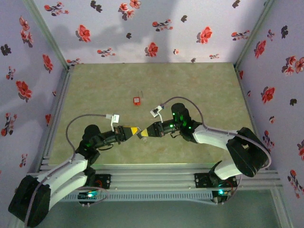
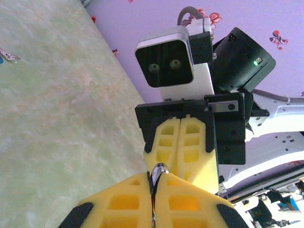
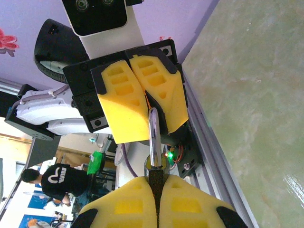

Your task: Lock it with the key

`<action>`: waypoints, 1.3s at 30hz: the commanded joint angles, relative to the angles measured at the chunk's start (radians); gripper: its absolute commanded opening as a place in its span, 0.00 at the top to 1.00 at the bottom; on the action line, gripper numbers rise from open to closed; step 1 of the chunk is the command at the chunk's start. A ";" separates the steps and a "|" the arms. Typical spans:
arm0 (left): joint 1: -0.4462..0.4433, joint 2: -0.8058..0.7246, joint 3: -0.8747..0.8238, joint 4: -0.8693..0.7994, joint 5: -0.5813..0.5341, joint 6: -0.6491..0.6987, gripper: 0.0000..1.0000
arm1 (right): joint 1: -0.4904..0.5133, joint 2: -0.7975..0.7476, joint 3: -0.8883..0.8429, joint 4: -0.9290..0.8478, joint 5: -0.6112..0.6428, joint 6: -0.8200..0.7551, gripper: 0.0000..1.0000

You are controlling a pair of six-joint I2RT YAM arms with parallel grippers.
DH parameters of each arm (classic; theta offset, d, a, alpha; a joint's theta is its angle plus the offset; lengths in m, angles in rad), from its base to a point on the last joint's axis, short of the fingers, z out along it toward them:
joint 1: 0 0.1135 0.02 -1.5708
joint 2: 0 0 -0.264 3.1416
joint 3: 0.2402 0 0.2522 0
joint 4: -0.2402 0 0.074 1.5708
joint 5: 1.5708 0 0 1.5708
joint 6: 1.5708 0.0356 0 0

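Both the left gripper (image 2: 153,184) and right gripper (image 3: 156,179) are clamped on the padlock (image 3: 153,135) between them

**Q:** Top external camera position?
**A:** High behind the arm bases, facing down and forward, far enough to cover the whole table (image 1: 199,95).
**Q:** Wrist cameras?
**A:** Each sights along its own fingers at close range, facing the other. Both views share the padlock (image 3: 153,137), pinched between the left gripper (image 2: 153,178) and the right gripper (image 3: 156,183).

we see glossy metal on the padlock (image 3: 153,135), matt yellow plastic pads (image 3: 123,102), a smooth, faintly shiny table (image 3: 247,95).
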 commanded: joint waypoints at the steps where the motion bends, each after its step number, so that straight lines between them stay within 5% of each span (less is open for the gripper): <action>1: -0.035 -0.015 -0.030 0.004 0.045 -0.004 1.00 | -0.007 -0.017 0.060 0.079 0.082 -0.008 1.00; 17: -0.112 -0.045 -0.073 0.055 0.015 -0.014 1.00 | -0.040 0.032 0.053 0.279 0.159 0.135 1.00; 39: -0.172 -0.049 -0.107 0.146 -0.041 -0.054 1.00 | -0.047 0.070 0.071 0.283 0.266 0.117 1.00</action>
